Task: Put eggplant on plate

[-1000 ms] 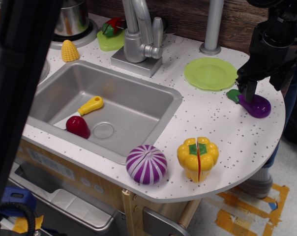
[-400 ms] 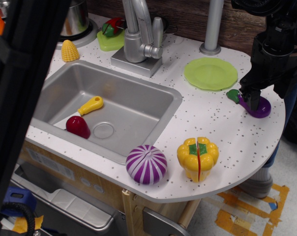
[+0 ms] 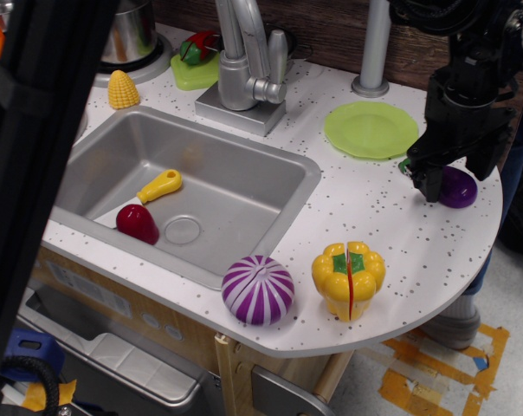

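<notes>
The purple eggplant [image 3: 460,187] lies on the white speckled counter near the right edge, just right of the lime-green plate [image 3: 371,130]. My black gripper [image 3: 435,182] is down over the eggplant's stem end and hides most of it; only the rounded purple end and a bit of green cap show. The fingers are hidden against the eggplant, so I cannot tell whether they are closed on it. The plate has nothing on it.
A yellow bell pepper [image 3: 348,277] and a striped purple onion [image 3: 258,289] stand near the front edge. The sink [image 3: 244,186] holds a dark red toy [image 3: 138,223] and a yellow piece [image 3: 160,185]. A faucet [image 3: 244,61] and a grey post [image 3: 373,43] stand at the back.
My gripper has come down and slightly left onto the eggplant's stem end, covering more of it. The eggplant has stayed in about the same place on the counter.
</notes>
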